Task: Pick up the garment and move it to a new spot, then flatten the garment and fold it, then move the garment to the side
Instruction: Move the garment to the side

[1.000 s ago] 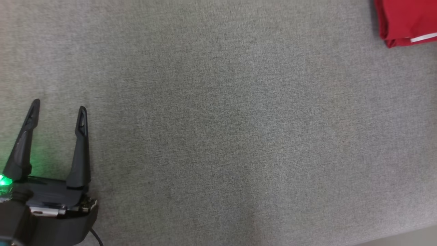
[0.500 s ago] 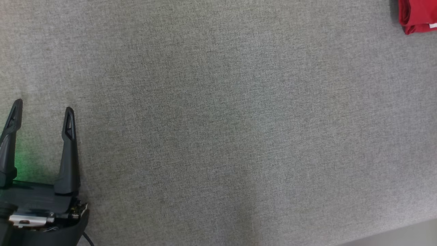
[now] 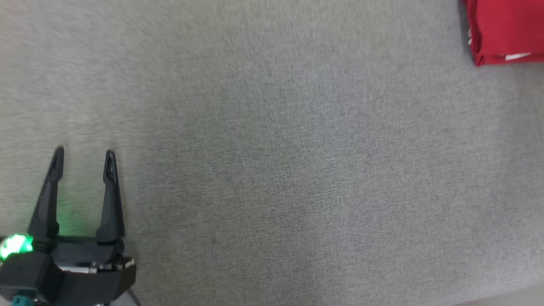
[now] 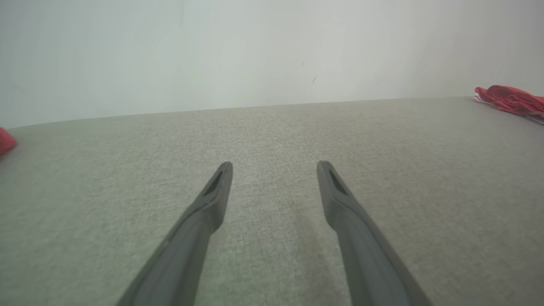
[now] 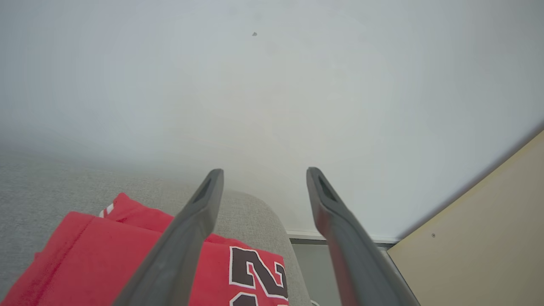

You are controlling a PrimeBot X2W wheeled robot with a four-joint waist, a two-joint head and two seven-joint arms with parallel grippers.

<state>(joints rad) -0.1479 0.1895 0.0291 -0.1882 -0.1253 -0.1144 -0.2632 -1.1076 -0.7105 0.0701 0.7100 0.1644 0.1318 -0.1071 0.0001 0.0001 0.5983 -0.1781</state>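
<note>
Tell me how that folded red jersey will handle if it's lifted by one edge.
The red jersey would likely droop and unfold, since its stacked layers lie loose with soft wrinkles. It looks light, being thin cloth. If pushed, it would probably bunch rather than slide cleanly on the woven grey surface.

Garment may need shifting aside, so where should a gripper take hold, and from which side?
Likely the thick folded edge of the garment, pinching all layers. Come from above with the right gripper, which hangs open over it: it lies flat and stacked, with nothing raised to grab.
</note>
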